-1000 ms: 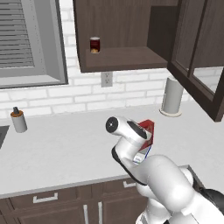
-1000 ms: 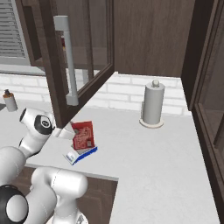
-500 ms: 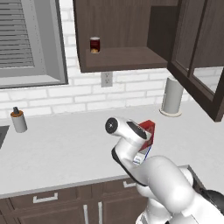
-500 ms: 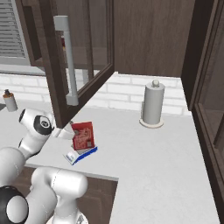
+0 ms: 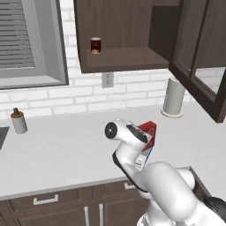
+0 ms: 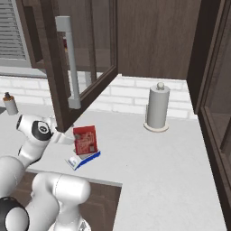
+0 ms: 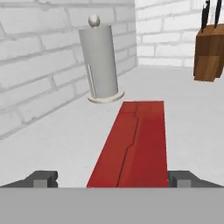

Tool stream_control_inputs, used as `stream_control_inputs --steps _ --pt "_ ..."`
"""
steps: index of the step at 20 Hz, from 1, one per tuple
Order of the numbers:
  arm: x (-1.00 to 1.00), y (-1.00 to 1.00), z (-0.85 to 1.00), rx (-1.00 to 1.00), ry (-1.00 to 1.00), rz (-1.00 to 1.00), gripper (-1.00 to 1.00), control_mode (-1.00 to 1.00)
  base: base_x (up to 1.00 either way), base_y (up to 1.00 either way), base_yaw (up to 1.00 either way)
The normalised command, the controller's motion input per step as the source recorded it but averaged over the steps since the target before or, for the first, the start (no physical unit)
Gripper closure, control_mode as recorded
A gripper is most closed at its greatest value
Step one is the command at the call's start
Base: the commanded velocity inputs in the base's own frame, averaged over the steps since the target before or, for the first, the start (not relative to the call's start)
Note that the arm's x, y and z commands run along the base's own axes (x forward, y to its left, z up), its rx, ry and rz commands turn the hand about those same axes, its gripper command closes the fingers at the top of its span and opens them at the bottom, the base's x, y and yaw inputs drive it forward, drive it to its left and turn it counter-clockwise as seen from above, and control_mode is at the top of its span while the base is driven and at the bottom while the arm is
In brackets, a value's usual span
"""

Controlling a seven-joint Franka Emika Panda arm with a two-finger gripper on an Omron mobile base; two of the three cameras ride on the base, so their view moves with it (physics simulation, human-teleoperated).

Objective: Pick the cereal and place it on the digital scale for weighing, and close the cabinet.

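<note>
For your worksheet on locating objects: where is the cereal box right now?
The cereal stands upright on the digital scale on the counter's near part, left of the paper towel holder. In the hand view its red top lies between the gripper fingertips.

The arm bends low, its tool (image 7: 112,178) spread wide with both fingertips apart.

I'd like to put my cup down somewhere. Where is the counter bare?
Bare counter spreads right of the cereal and in front of the paper towel holder. More lies between the small bottle and the arm. It is crowded around the digital scale, under the open cabinet door.
</note>
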Motion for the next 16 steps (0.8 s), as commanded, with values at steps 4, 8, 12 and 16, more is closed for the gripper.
stream_control_inputs --steps 4,8,12,16 --pt "-0.23 0.00 0.20 0.00 -0.14 0.00 -1.00 -1.00 0.00 0.00 0.00" --pt "-0.28 0.00 0.25 0.00 -0.14 0.00 -1.00 -1.00 0.00 0.00 0.00" --pt "-0.23 0.00 0.31 0.00 -0.13 0.00 -1.00 -1.00 0.00 0.00 0.00" --pt "-0.31 0.00 0.47 0.00 -0.21 0.00 -1.00 -1.00 0.00 0.00 0.00"
